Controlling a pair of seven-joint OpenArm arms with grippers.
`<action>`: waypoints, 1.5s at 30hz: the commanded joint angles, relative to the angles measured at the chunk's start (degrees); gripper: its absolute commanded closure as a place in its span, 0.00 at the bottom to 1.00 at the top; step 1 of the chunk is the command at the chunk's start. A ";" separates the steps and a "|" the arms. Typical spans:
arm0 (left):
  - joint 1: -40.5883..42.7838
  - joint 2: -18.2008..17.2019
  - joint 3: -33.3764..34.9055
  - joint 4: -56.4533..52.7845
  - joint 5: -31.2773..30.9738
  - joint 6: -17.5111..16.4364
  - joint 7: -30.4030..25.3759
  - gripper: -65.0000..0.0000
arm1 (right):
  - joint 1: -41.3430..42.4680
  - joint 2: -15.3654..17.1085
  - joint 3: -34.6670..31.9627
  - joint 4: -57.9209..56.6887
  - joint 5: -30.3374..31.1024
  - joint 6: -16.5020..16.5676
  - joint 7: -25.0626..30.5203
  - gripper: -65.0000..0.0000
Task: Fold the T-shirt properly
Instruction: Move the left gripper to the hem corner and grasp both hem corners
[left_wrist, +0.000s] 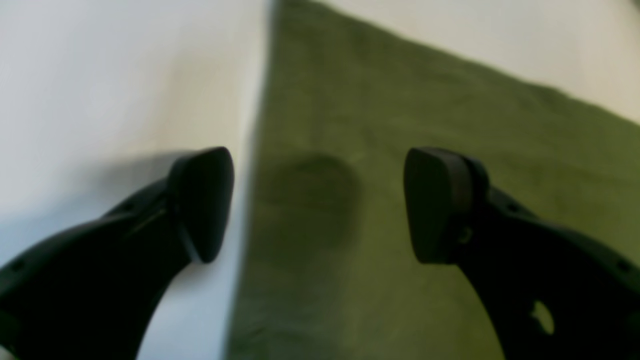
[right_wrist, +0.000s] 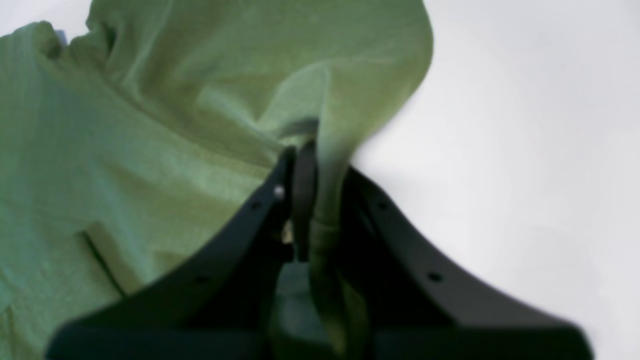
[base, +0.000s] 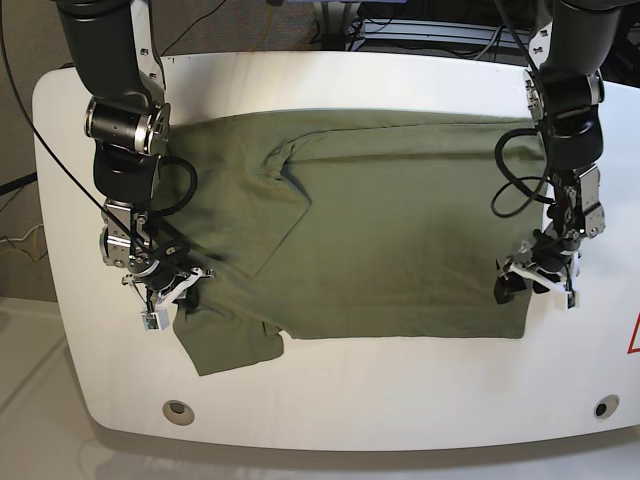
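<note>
Olive T-shirt (base: 380, 230), spread flat, one sleeve bunched

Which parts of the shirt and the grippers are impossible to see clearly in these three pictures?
- Base view: the jaws of the right gripper are too small to judge.
- Right wrist view: the pinched T-shirt fold vanishes between the dark fingers.
- Left wrist view: blurred; the left gripper hides cloth, and frame edges cut off the table.

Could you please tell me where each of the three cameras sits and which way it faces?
Left wrist: behind the open left gripper, facing down at the T-shirt edge and table.
Right wrist: behind the right gripper, shut on bunched shirt.
Base: overhead, looking down on both arms.
All three views share the shirt and the table.
</note>
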 joint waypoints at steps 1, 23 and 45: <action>-2.27 0.27 0.07 -0.92 -0.15 -0.29 0.36 0.22 | 0.77 0.38 -0.06 0.00 -1.30 -0.16 -3.48 1.00; -2.36 2.81 0.07 -1.54 -0.15 -0.47 0.71 0.71 | 0.77 0.38 -0.06 0.00 -1.30 -0.16 -4.97 1.00; 2.39 0.88 -0.02 9.80 -0.06 -0.12 0.89 1.00 | 0.68 0.38 0.02 5.10 -0.78 -0.07 -10.51 1.00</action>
